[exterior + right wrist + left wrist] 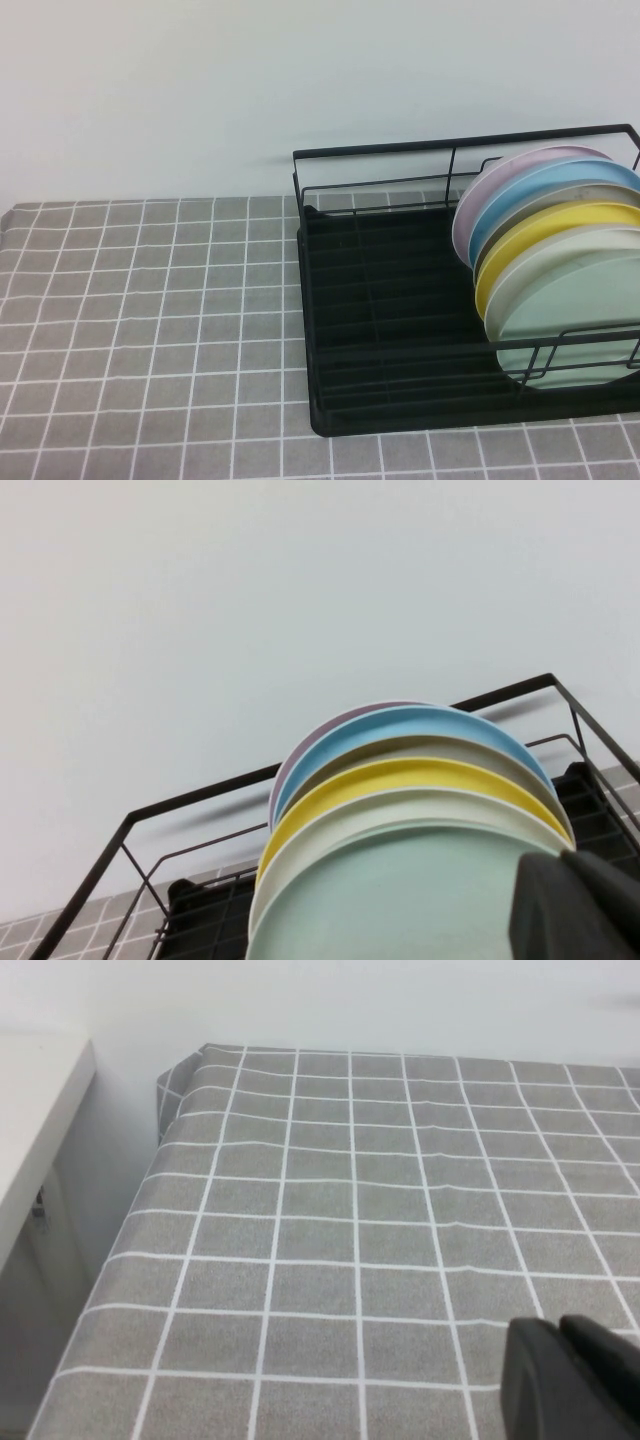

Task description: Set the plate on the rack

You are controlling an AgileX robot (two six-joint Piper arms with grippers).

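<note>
Standing frontmost in the rack [400, 290], the plate [570, 320] sits upright.
Right gripper [580, 905] hovers closed just beside it; left gripper [570, 1380] closed above the tablecloth [350, 1210].

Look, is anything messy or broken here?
Nothing stands out. The plates stand in a neat row in the rack, with the mint plate in front, and no cracks or spills show. The left gripper hangs shut over bare tablecloth; the right gripper is shut beside the plates.
</note>
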